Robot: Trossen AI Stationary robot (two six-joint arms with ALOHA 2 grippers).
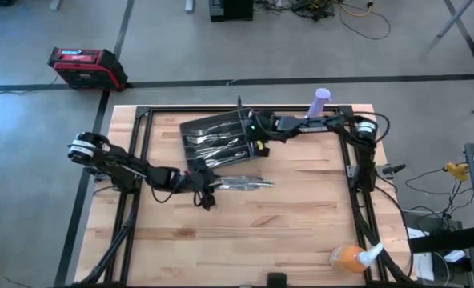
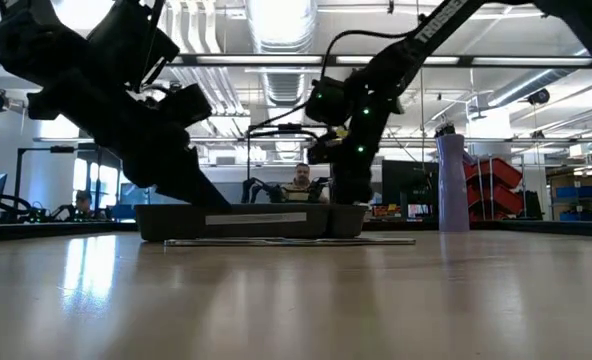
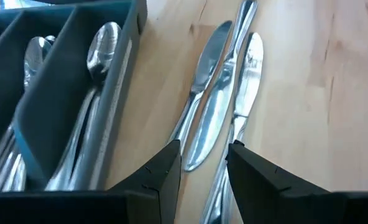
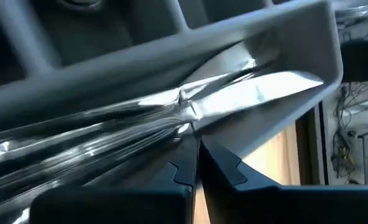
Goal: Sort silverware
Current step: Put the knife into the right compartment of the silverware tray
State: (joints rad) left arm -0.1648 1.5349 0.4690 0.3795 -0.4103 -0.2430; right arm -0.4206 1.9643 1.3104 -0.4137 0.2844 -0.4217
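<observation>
Left gripper (image 3: 202,171) is hovering part-open over the loose knives (image 3: 224,106) lying on the table just beside the tray (image 3: 119,93), so I'm straddling one blade, while the right gripper (image 4: 196,163) is pinching a knife (image 4: 246,93) in the tray's end compartment.

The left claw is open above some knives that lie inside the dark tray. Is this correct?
Not quite. In the left wrist view the left claw is open, but the knives lie on the wooden table, beside the tray, not inside it.
</observation>
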